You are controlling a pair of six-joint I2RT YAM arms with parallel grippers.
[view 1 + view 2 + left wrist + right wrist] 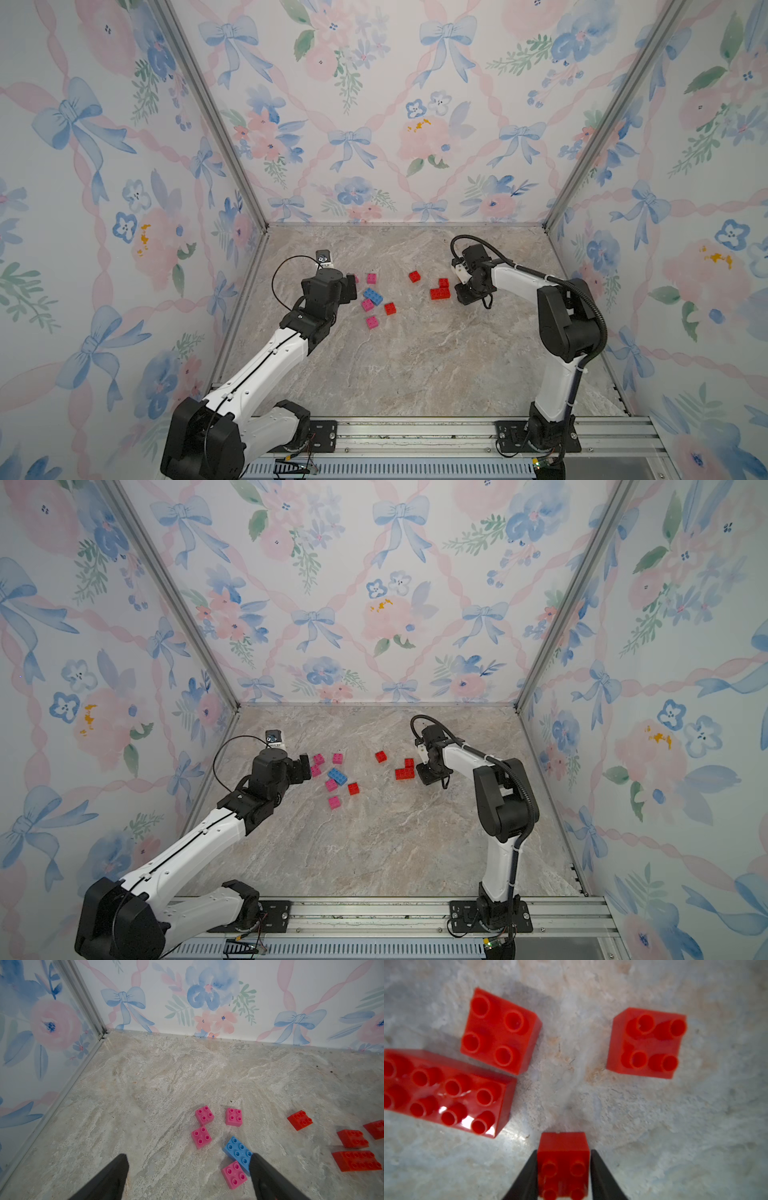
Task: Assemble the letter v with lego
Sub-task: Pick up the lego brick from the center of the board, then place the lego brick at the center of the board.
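Gripping small red brick [563,1144] w/ R tool [563,1154], clenched on it; L tool [189,1157] spread wide.

The long red brick [444,1093] runs off the right wrist view's edge; the small red brick [563,1165] near it is fully in view. In a top view the left gripper [353,289] half hides a pink brick [355,277].

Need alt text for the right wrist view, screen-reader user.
The right gripper is closed on a small red brick, one finger against each side. Beyond it on the marbled tabletop lie a long red brick, a square red brick beside it, and a lone red brick apart.
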